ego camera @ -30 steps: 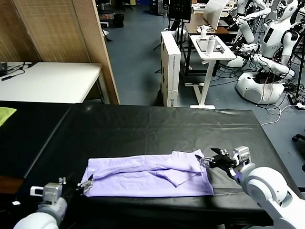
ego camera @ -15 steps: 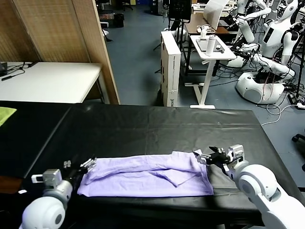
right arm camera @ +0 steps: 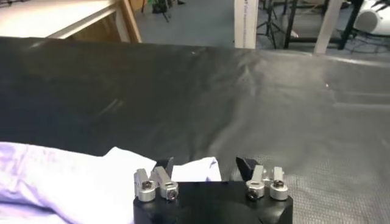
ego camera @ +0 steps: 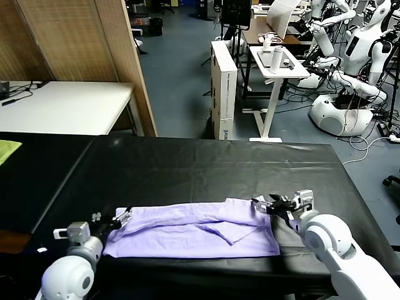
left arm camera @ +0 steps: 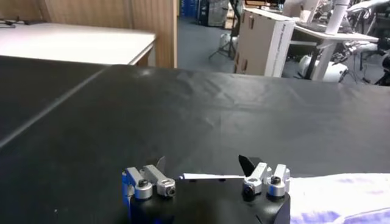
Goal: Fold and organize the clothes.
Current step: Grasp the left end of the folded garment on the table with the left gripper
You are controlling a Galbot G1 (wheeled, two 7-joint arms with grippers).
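Note:
The light lavender T-shirt (ego camera: 194, 228) lies folded into a long band on the black table (ego camera: 206, 165), near its front edge. My left gripper (ego camera: 123, 217) is open at the shirt's left end. In the left wrist view this gripper (left arm camera: 204, 164) has a thin edge of the shirt (left arm camera: 207, 177) lying between its jaws, low and close to its body. My right gripper (ego camera: 261, 204) is open at the shirt's far right corner. In the right wrist view this gripper (right arm camera: 205, 164) has that corner of the shirt (right arm camera: 195, 169) between its jaws.
A yellow-green cloth (ego camera: 7, 149) lies at the table's far left edge. Behind the table stand a white table (ego camera: 62, 106), a wooden screen (ego camera: 81, 44), a tall cardboard box (ego camera: 223, 87) and other robots (ego camera: 350, 69) at the back right.
My left gripper moved forward from the front edge to the shirt's left end, which shifted slightly. My right gripper moved a little left, onto the shirt's right corner.

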